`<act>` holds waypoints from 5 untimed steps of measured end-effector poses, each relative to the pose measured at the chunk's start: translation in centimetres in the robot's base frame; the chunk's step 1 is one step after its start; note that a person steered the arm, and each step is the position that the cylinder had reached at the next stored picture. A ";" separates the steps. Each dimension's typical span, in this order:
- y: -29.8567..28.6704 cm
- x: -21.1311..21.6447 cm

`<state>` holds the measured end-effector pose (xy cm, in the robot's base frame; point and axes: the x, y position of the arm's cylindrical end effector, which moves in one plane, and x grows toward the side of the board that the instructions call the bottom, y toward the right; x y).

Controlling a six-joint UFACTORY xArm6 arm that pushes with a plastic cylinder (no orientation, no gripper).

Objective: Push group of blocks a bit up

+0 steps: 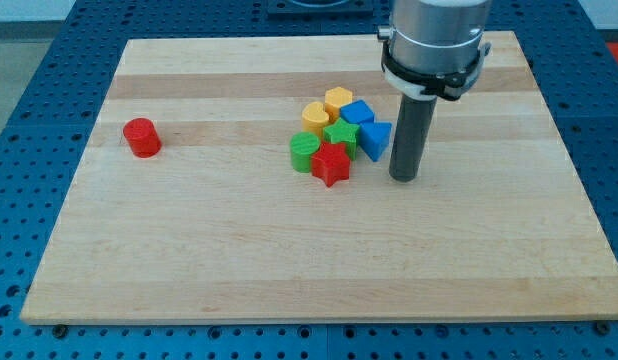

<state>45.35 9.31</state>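
1. My tip (404, 177) sits on the board (189, 260), no fingers to open/shut, holding nothing.
2. Cluster just to its view-left: blue triangle (375, 139) nearest, blue cube (357, 113), green star (340, 135), red star (330, 164), green cylinder (304, 152), two yellow blocks (327, 108).
3. Red cylinder (142, 137) far view-left, well apart.

The arm comes down from the view's top as a wide silver-grey cylinder ringed by a black clamp collar (432, 72). Below it, 1 straight dark rod (408, 135) hangs upright. My tip (403, 177) rests at the level of the board, at the view's right of centre.
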 end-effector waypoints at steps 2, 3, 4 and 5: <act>-1.7 -0.3; -3.9 -0.7; -6.3 -1.4; -8.8 -1.9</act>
<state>43.50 0.49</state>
